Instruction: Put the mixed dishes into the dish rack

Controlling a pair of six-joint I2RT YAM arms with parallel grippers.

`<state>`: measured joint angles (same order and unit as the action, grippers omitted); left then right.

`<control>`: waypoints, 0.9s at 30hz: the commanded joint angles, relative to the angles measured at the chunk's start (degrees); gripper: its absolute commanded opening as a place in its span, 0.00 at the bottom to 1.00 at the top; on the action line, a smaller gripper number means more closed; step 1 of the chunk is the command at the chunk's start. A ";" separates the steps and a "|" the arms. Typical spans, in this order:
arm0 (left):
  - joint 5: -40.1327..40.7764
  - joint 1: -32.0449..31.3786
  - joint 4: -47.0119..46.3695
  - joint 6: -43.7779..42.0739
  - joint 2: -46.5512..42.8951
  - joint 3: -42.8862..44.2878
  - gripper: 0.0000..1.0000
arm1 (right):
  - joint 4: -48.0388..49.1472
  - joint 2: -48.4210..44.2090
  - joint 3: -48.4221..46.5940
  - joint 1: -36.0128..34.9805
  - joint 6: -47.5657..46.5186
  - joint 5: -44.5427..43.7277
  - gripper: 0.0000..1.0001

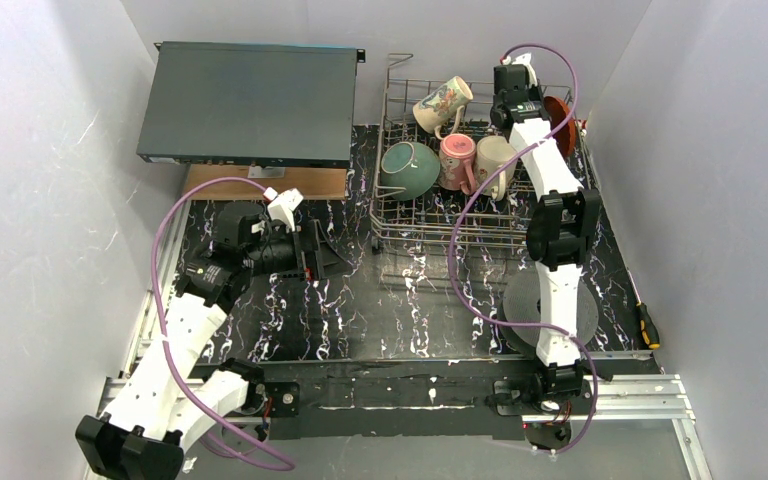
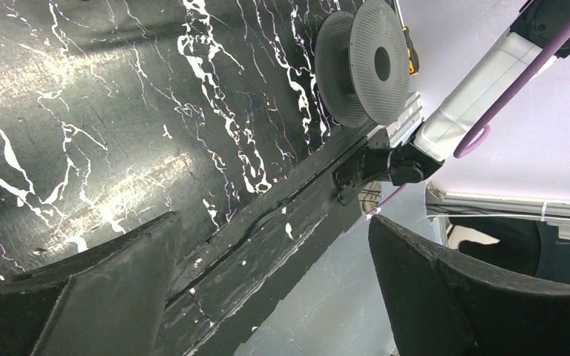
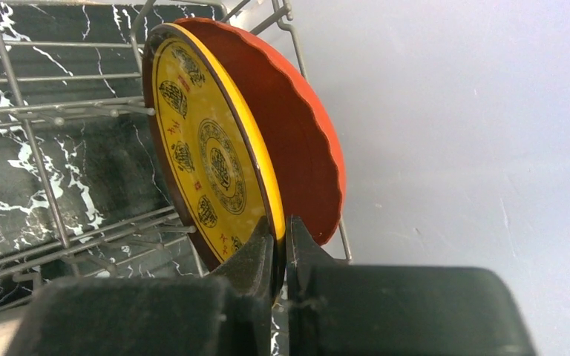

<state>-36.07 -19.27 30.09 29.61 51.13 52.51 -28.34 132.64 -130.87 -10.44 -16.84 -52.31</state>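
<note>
The silver wire dish rack (image 1: 400, 225) stands at the back right. In it are the floral cream mug (image 1: 443, 103), the teal bowl (image 1: 409, 168), the pink mug (image 1: 457, 160) and a pale mug (image 1: 496, 160). The red-orange plate (image 1: 558, 118) stands on edge at the rack's far right end. In the right wrist view the small yellow dish (image 3: 208, 163) stands on edge against the red-orange plate (image 3: 304, 126), between rack wires (image 3: 37, 148). My right gripper (image 3: 282, 241) is shut on the yellow dish's rim. My left gripper (image 1: 325, 255) is open and empty above the black mat, also in its own view (image 2: 274, 221).
A flat dark grey box (image 1: 250, 100) lies at the back left with a wooden board (image 1: 265, 182) under its front edge. A dark grey ribbed disc (image 1: 550, 305) lies in front of the rack under my right arm. A screwdriver (image 1: 647, 325) lies at the right wall.
</note>
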 commanded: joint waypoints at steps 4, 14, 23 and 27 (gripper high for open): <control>-0.20 -0.16 1.02 -0.41 -1.44 1.24 0.97 | -4.81 -1.29 -4.09 -0.67 4.56 1.06 0.57; 1.46 -0.16 0.67 2.49 -2.91 2.00 0.97 | -19.15 -14.20 -0.80 -1.57 15.84 9.37 0.73; 7.17 -0.17 0.89 3.60 -6.83 6.88 0.98 | -14.03 -44.47 30.58 -1.96 26.44 34.72 0.81; 10.64 -0.16 -0.42 3.76 -9.45 8.14 0.98 | -8.70 -58.69 42.50 -1.97 27.85 46.25 0.97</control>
<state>-29.52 -19.27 30.26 33.15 44.49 58.00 -42.22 82.41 -97.17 -12.14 7.46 -20.84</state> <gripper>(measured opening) 0.975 0.911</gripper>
